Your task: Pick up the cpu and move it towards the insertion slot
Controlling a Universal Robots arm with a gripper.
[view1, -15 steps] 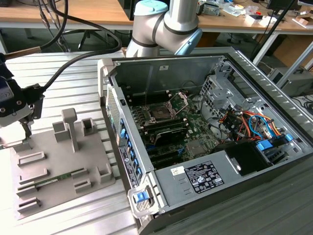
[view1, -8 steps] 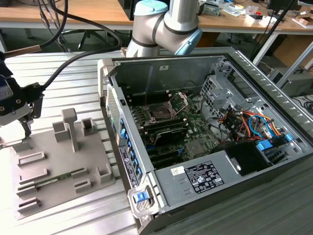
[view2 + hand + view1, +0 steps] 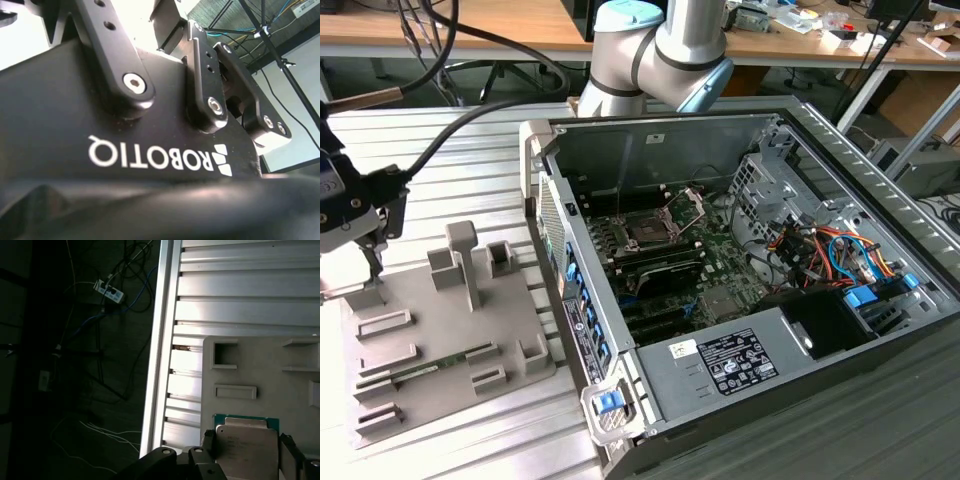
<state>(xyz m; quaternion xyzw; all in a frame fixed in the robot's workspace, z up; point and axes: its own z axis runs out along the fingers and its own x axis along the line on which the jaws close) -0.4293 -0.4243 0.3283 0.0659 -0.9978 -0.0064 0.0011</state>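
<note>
Hand: the hand hangs at the exterior view's left edge, over the far left corner of the grey tray. Its fingers stand on two opposite sides of the cpu and press against its edges.
Cpu: in the first wrist view the cpu sits clamped between the fingers, silver top up, with a thin green rim showing along one side. I cannot tell whether it rests on the tray or is clear of it.
Tray edges: raised blocks and empty frames lie just beside the cpu. A tall upright block stands on the tray between the hand and the case.
Tabletop: the ribbed aluminium tabletop carries the tray and the case. In the first wrist view its long edge runs close to the tray's corner, with a dark floor and loose cables beyond it.
Insertion slot: the insertion slot lies inside the open computer case, well apart from the hand, its silver bracket tilted up.
Room: the case is open on top. Its near wall, lined with blue tabs, stands between tray and slot, and a narrow strip of tabletop separates them.
Arm: the arm's joint stands behind the case's far wall.
</note>
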